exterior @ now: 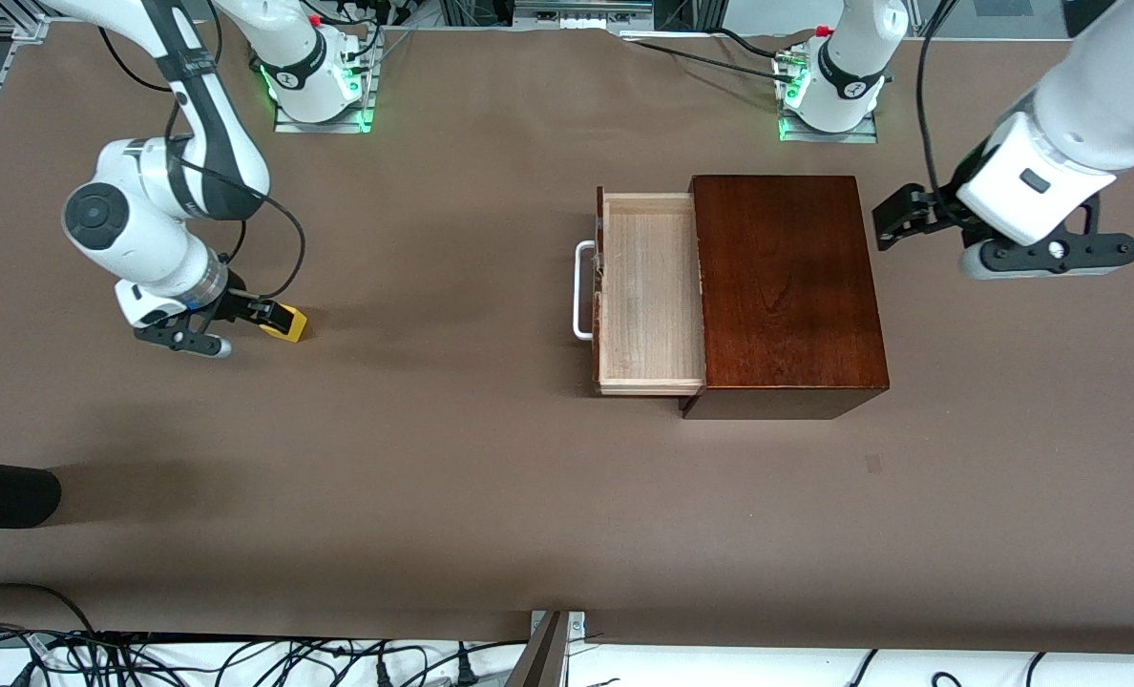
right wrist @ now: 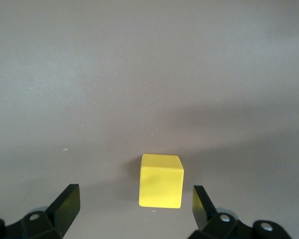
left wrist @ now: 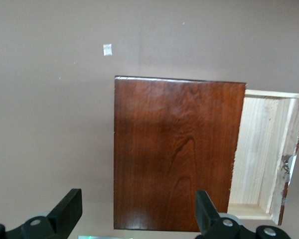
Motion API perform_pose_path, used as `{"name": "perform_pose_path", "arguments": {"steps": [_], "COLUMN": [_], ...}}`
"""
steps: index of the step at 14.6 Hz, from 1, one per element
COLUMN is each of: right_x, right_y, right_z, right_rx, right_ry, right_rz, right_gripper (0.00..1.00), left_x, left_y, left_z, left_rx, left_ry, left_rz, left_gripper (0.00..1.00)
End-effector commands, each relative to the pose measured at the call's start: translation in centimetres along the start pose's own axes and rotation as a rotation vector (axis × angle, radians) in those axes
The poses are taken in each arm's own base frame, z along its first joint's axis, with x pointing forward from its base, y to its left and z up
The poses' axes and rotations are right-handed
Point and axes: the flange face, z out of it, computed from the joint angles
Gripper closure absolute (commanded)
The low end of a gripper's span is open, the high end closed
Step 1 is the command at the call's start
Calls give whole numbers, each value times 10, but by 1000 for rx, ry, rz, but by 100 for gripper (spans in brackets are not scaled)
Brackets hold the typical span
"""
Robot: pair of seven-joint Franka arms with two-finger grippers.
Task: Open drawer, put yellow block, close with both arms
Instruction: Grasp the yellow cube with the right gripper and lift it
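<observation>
The dark wooden box [exterior: 787,286] stands on the table. Its drawer [exterior: 648,296] is pulled out toward the right arm's end, pale inside and empty, with the white loop handle [exterior: 583,291] in front. The yellow block [exterior: 289,323] lies on the table toward the right arm's end. My right gripper [exterior: 260,310] is open, still above the block. In the right wrist view the block [right wrist: 161,180] sits just ahead of the spread fingers [right wrist: 67,201]. My left gripper [exterior: 890,224] is open and empty, up over the table beside the box. The left wrist view shows the box [left wrist: 177,149] and the drawer [left wrist: 261,149].
A black object [exterior: 4,493] lies at the table's edge at the right arm's end, nearer the front camera. Cables run along the front edge [exterior: 242,658]. A small pale mark [exterior: 872,464] is on the brown cover near the box.
</observation>
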Motion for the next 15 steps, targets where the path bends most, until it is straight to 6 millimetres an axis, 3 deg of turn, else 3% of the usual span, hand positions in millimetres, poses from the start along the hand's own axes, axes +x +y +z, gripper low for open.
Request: {"name": "perform_pose_path", "arguments": {"steps": [1, 4, 7, 8, 9, 11, 12, 13, 15], "right_x": [0, 1, -1, -2, -2, -3, -2, -1, 7], "right_y": [8, 17, 17, 17, 17, 17, 15, 14, 11], "right_z": [27, 53, 73, 78, 79, 81, 80, 76, 52], "right_rx": [3, -7, -13, -14, -15, -18, -18, -17, -21], "right_ry": [1, -12, -28, -32, -34, -42, -41, -35, -40], "right_rz": [38, 52, 54, 54, 54, 43, 37, 30, 19], "right_gripper": [0, 0, 2, 11, 26, 74, 89, 100, 100], "left_x": [-7, -8, -24, -32, -39, -44, -43, -41, -36], "left_y": [-11, -9, -7, -14, -17, -31, -35, -38, -42], "left_z": [7, 3, 5, 10, 16, 21, 20, 18, 10], "left_rx": [-24, -26, -14, -10, -9, -11, -12, -11, -15], "left_ry": [-2, 5, 32, 49, 59, 61, 62, 68, 78], "left_rz": [17, 21, 22, 10, 13, -2, -2, 0, -17], "left_gripper": [0, 0, 0, 0, 0, 0, 0, 0, 0]}}
